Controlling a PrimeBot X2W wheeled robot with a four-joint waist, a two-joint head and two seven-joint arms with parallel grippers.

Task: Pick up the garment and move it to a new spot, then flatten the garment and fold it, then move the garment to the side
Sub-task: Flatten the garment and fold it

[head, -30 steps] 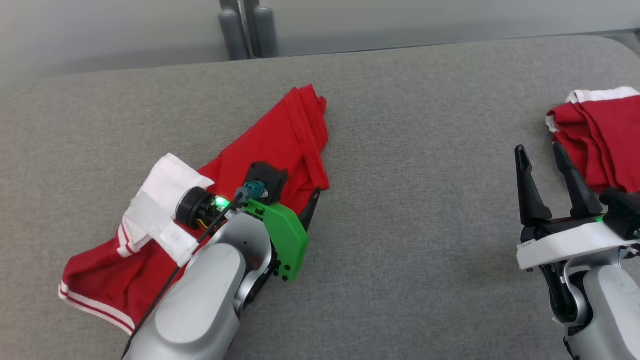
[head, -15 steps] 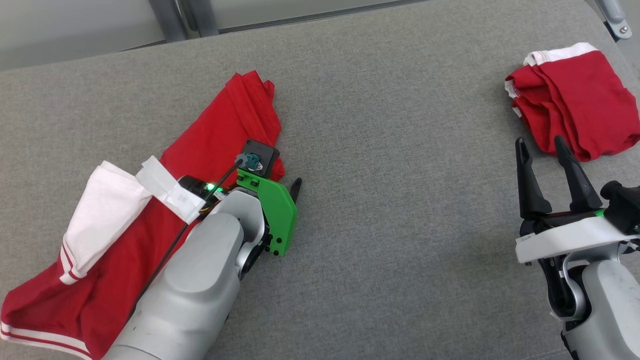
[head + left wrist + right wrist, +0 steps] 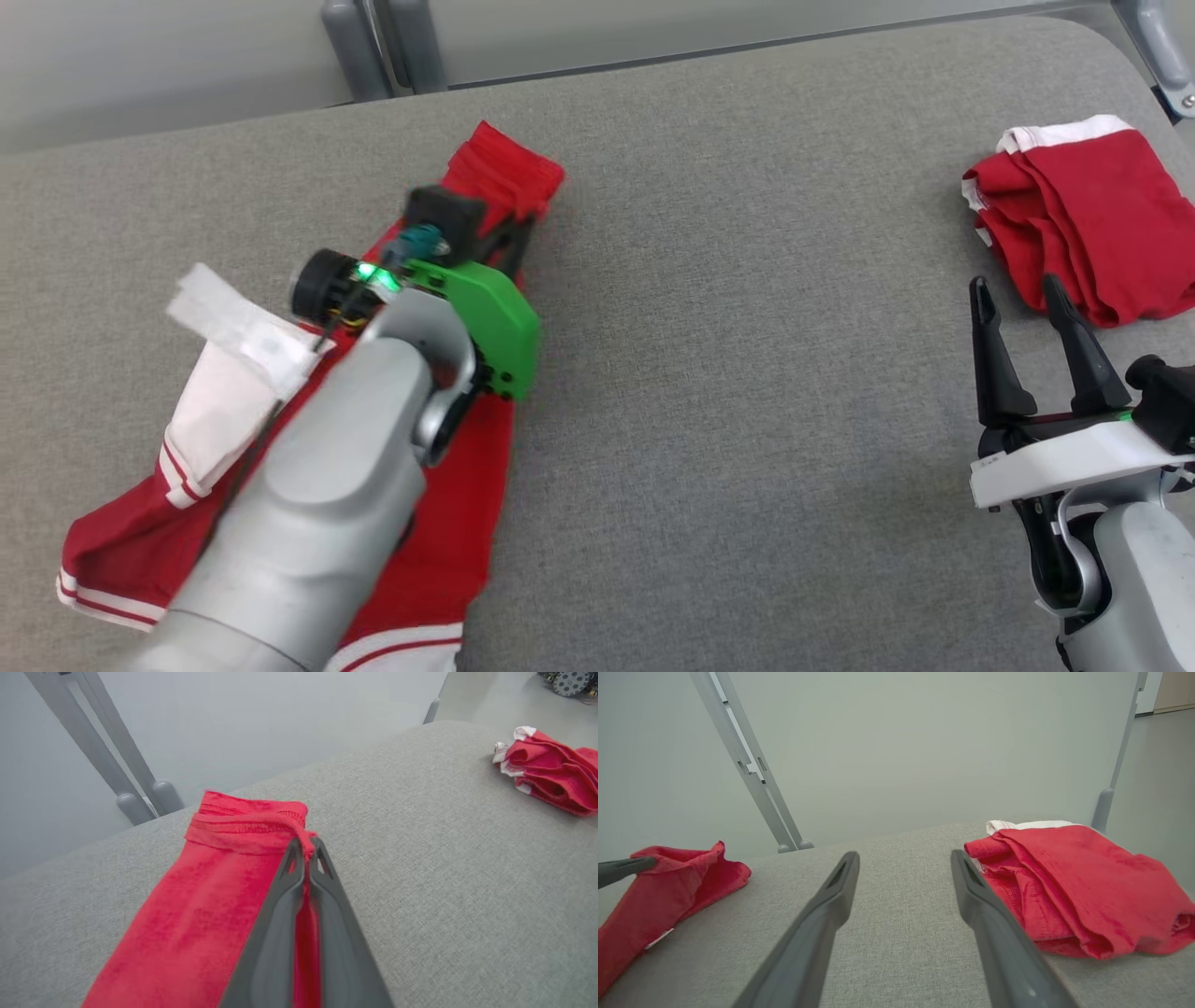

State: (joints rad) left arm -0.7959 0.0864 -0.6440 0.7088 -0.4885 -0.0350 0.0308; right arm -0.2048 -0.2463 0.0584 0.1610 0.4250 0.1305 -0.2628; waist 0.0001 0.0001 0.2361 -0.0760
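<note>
The garment (image 3: 467,523), red with white trim, lies stretched along the left of the grey cushion (image 3: 747,392). Its far hem is pinched between the closed fingers of the left gripper (image 3: 306,848). The right gripper (image 3: 1013,289), fingers apart, sits just beside a red bundle (image 3: 1092,224). Posts (image 3: 373,42) and a pale wall (image 3: 924,742) stand behind.
</note>
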